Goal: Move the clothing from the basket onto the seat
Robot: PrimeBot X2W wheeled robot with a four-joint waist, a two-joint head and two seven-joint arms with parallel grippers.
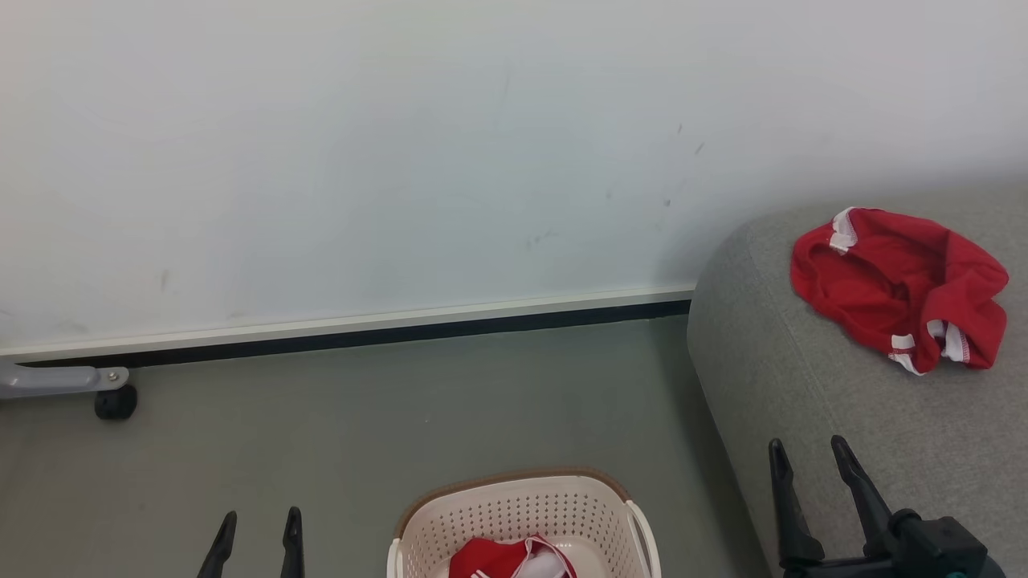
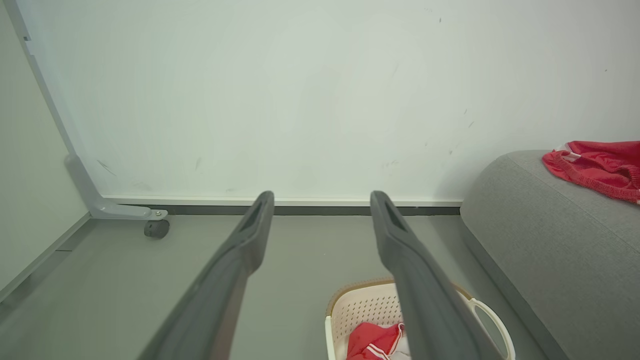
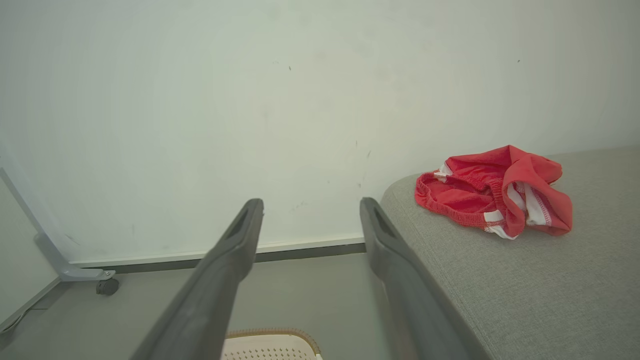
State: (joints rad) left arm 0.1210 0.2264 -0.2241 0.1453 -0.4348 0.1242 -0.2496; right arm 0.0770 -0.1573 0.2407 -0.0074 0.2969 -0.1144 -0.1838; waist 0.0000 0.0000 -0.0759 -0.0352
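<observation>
Two grippers stand with their long dark fingers spread wide and nothing between them: the left gripper [image 1: 260, 518] over the grey-green floor [image 1: 361, 433], the right gripper [image 1: 807, 445] over the front edge of the large grey fabric-upholstered seat [image 1: 771, 377]. Between them, low in the head view, sits the cream-white perforated plastic laundry basket [image 1: 514, 482] with its brown rim. In it lies a crumpled red jersey with white stripes [image 1: 490, 560]. The jersey is to the right of the left gripper, to the left of the right one, and below both.

In the left wrist view the basket sits just under that gripper's own right finger, so the left arm looks to me the nearer, though not by much. The jersey is bunched and cut by the frame edge, so I cannot tell its long axis. It is soft, thin cloth that should give wherever it is pinched; the basket wall is stiff, holed plastic. The red shorts with white trim [image 1: 899, 281] lie heaped on the seat's rounded woven top, near the pale wall [image 1: 401, 160].
</observation>
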